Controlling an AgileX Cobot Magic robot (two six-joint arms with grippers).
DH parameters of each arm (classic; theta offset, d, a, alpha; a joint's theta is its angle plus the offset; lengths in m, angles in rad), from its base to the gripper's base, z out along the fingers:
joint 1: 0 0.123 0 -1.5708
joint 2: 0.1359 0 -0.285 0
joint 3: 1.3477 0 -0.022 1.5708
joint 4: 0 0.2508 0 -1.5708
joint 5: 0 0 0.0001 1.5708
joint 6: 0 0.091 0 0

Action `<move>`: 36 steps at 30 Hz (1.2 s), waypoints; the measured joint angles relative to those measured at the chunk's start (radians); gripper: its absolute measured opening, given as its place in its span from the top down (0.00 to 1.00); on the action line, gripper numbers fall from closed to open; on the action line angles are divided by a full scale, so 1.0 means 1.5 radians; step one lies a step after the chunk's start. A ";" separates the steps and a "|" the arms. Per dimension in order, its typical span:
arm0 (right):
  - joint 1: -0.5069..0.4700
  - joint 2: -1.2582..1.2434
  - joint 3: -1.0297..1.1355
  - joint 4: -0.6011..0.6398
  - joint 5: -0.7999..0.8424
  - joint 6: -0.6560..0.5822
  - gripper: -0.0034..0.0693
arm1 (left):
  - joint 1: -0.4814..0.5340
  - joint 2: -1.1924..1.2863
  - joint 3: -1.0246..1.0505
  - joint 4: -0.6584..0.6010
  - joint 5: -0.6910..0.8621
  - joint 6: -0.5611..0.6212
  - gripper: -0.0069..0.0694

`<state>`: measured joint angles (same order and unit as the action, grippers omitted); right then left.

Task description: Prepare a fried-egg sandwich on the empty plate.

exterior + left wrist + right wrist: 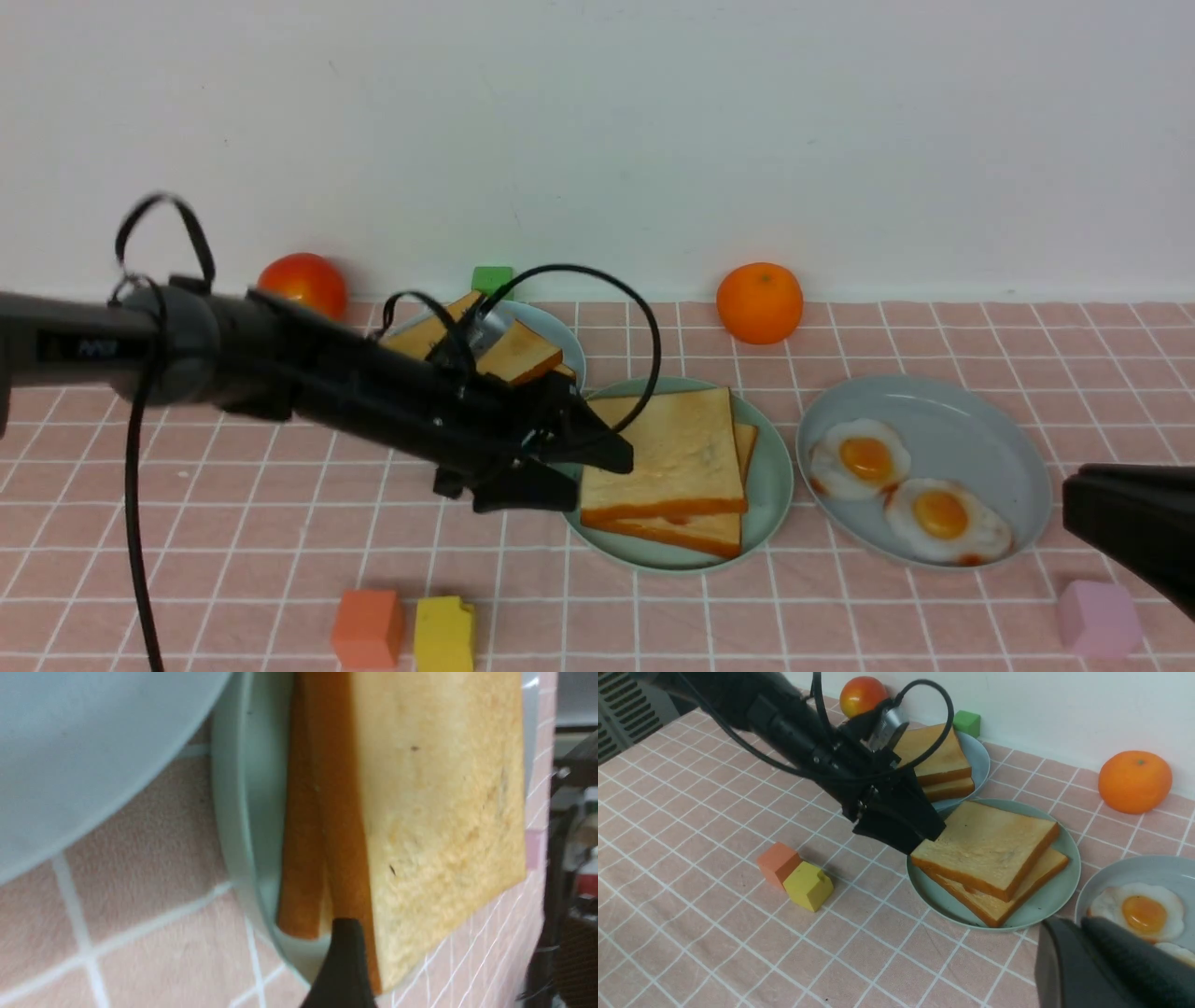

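L gripper [595,481] jaws apart, tips right at the near-left edge of the toast stack [667,457], which sits on the mint-green plate [771,485], mid-table. R gripper [1074,499] raised beside the egg plate [990,411], jaws: can't tell. Pink grid-check cloth [233,560] underneath, white wall [597,140] behind.

cloth on table [233,560]: woven, matt, fine rough weave. mint-green plate [770,485]: smooth plastic, matt. toast slices [663,453]: porous, spongy-looking faces, smoother crusts. fried eggs [864,459]: glossy, plastic-looking. blue-grey plate [971,420] under eggs: smooth, faint sheen. tomato [303,283]: shiny skin. orange [759,301]: duller skin. left end effector [602,479]: black, matt, plastic-looking. cable [644,317]: smooth, black, slight gloss.
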<state>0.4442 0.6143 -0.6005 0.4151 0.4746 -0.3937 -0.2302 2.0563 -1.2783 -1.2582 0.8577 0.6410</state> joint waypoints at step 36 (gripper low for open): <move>0.000 -0.158 0.154 -0.244 -0.154 0.306 0.96 | -0.130 -0.672 0.039 0.660 0.110 -0.526 0.89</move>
<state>0.4442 0.3777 -0.3696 0.0493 0.2432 0.0652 -0.4254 1.0486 -1.2205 -0.2680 1.0227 -0.1475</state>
